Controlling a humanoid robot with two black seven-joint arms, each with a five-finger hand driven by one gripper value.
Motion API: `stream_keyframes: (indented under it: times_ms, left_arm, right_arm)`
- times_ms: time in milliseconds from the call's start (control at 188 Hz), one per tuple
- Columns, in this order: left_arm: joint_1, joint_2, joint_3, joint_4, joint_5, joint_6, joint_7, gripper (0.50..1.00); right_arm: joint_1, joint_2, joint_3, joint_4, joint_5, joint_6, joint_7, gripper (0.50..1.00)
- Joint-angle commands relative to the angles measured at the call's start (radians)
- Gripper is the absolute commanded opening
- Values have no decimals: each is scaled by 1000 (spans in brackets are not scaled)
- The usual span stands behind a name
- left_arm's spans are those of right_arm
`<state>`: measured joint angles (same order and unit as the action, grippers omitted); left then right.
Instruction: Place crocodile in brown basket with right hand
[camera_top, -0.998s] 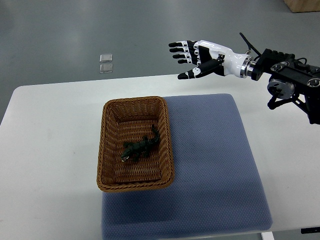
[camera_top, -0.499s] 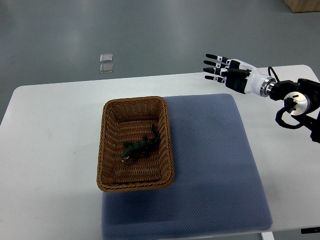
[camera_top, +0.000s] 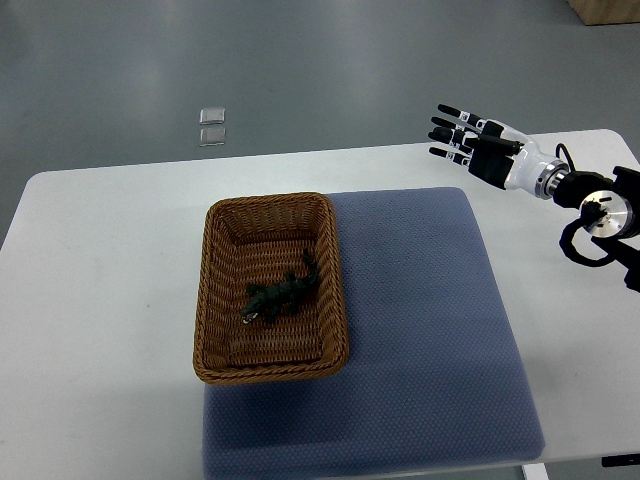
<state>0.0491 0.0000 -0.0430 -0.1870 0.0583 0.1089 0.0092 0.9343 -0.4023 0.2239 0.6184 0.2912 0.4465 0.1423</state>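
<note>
A dark green toy crocodile (camera_top: 281, 296) lies inside the brown wicker basket (camera_top: 217, 300), near its middle, head toward the front left. My right hand (camera_top: 462, 140) hovers over the table's far right part, well away from the basket. Its fingers (camera_top: 449, 130) are spread and hold nothing. The right arm comes in from the picture's right edge. The left arm does not show.
The basket stands on the left edge of a blue-grey mat (camera_top: 430, 330) that covers the middle of the white table (camera_top: 100, 300). Two small clear squares (camera_top: 211, 127) lie on the grey floor beyond the table. A brown box corner (camera_top: 605, 10) shows top right.
My right hand has drawn back to the right, away from the basket, and come lower toward the table's far right edge. The crocodile and basket have not moved.
</note>
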Motion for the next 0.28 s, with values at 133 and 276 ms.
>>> stream_keyframes:
  times_ms: [133,276]
  left_arm:
    - [0,0,0,0,0,0,0,1000]
    - [0,0,0,0,0,0,0,1000]
  right_arm:
    - [-6,-1,2,0,-9,1,-1,928]
    - [-9,-6,2,0,-9,4,0,928]
